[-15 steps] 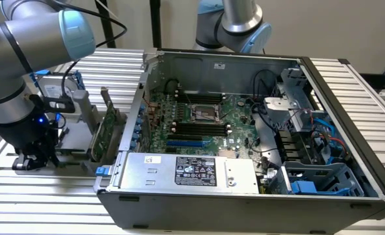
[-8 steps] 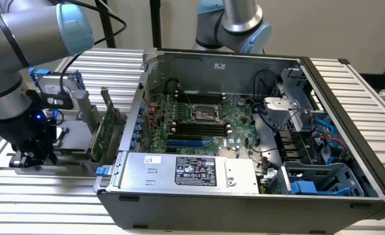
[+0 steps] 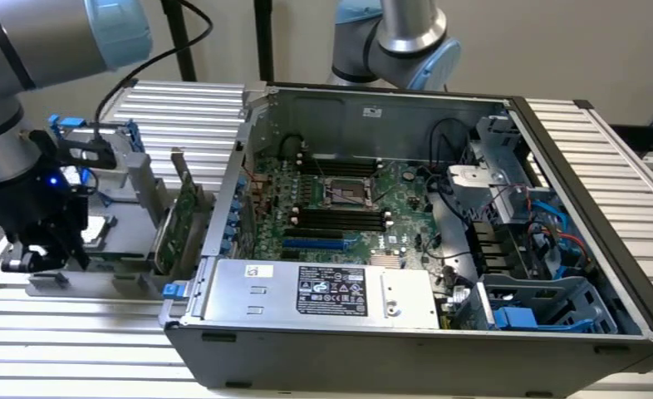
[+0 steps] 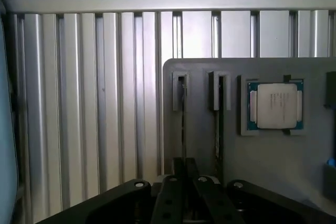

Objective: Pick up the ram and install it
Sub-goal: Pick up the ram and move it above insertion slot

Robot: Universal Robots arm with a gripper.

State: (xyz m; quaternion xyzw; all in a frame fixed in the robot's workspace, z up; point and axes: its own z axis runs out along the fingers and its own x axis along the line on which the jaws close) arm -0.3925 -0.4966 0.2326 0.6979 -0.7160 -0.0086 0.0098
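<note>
Exterior view: the arm comes down at the exterior view's left. The tool is low over a grey holder that sits on the ribbed metal bench. A green expansion card stands upright in the holder, on the side nearest the open computer case. The case fills the centre and the exterior view's right. Its motherboard is exposed, and the dark memory slots lie above and below the processor socket. The ram can't be made out from here.

Wrist view: the ram stands edge-on in one slot of the grey holder. The tool is drawn in on it, one finger either side, pinching the thin edge, and the ram is still seated in its slot. A second stick stands edge-on in the neighbouring slot. A square silver processor chip lies flat in a recess just beyond that. The bench shows beside the holder.
</note>
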